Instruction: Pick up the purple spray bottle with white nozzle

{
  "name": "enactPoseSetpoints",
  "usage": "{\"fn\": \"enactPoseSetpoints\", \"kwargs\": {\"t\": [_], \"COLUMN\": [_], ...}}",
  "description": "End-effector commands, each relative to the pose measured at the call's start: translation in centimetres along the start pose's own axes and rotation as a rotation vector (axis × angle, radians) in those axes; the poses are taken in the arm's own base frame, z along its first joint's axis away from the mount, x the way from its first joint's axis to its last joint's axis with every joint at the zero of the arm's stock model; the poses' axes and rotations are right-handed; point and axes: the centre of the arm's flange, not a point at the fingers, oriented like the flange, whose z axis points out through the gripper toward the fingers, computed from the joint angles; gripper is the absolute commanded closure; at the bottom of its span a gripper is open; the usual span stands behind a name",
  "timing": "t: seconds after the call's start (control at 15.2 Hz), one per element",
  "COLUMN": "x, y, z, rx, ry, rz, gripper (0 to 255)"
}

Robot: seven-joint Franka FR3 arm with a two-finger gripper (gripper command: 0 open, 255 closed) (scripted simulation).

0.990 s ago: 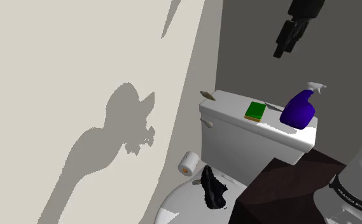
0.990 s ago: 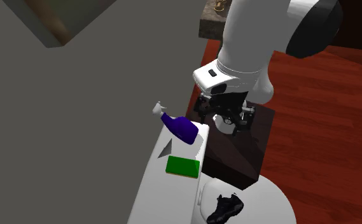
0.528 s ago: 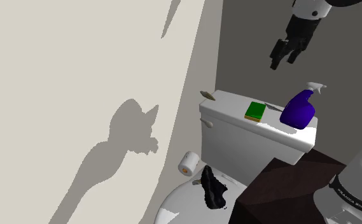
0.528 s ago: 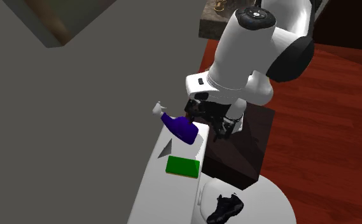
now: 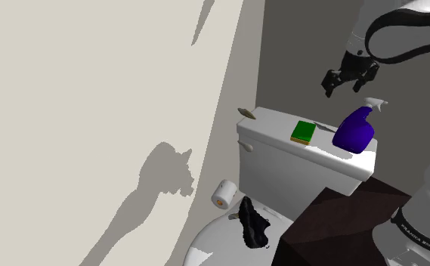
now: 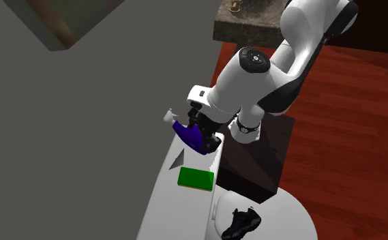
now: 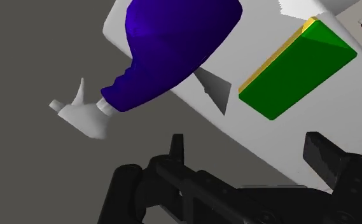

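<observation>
The purple spray bottle with its white nozzle stands on the white toilet tank lid, at the end nearest the stand. My black gripper hangs just above and slightly to the shoulder view's left of the bottle, without touching it. In the second exterior view the gripper sits right over the bottle. In the wrist view the bottle and its nozzle lie ahead of the gripper, whose fingers stand apart with nothing between them.
A green sponge with a yellow edge lies on the lid beside the bottle. A toilet paper roll and a black shoe are lower down by the toilet bowl. The dark box stand is at the lower right. A wall is close behind the tank.
The arm has swung down and over the tank, bringing the gripper from high above to just over the bottle. The bottle and sponge have not moved.
</observation>
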Motion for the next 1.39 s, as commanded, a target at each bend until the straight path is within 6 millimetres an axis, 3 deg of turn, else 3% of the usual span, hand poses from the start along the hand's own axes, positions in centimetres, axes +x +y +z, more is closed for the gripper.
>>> {"fn": "enactPoseSetpoints", "kwargs": {"t": [0.0,0.53,1.06,1.19,1.25,1.32], "x": [-0.3,-2.1,-3.4,-3.4,-3.3,-3.3], "y": [0.7,4.9,4.5,4.5,4.6,4.6], "z": [2.4,10.2,14.4,14.4,14.4,14.4], "rx": [-0.049,-0.245,-0.255,-0.255,-0.254,-0.254], "ry": [0.020,0.094,0.098,0.098,0.098,0.098], "rz": [0.105,0.505,0.525,0.525,0.525,0.525], "gripper": [0,0,0,0,255,255]}}
